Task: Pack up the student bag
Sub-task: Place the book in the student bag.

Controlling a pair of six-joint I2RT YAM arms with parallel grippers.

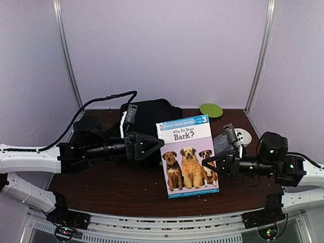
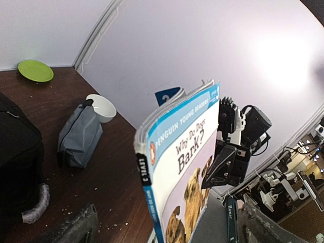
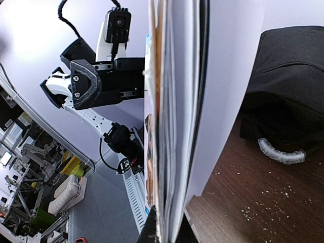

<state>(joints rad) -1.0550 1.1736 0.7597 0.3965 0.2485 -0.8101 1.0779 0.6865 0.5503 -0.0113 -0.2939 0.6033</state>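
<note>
The student bag (image 1: 152, 114), a black backpack, lies at the back of the table behind the left arm; it also shows in the left wrist view (image 2: 15, 152) and the right wrist view (image 3: 288, 91). The book "Why Do Dogs Bark?" (image 1: 188, 157) is held upright above the table's middle. My right gripper (image 1: 206, 164) is shut on its right edge, and the pages run between its fingers in the right wrist view (image 3: 169, 233). My left gripper (image 1: 154, 147) is open at the book's spine edge. Its fingers (image 2: 76, 228) stand wide apart on either side of the spine (image 2: 144, 172).
A grey pencil case (image 2: 78, 136) lies beside a white bowl (image 2: 103, 107) at the right back, behind the right arm (image 1: 273, 162). A green plate (image 1: 211, 110) sits in the back corner. Crumbs dot the brown tabletop (image 1: 126, 187).
</note>
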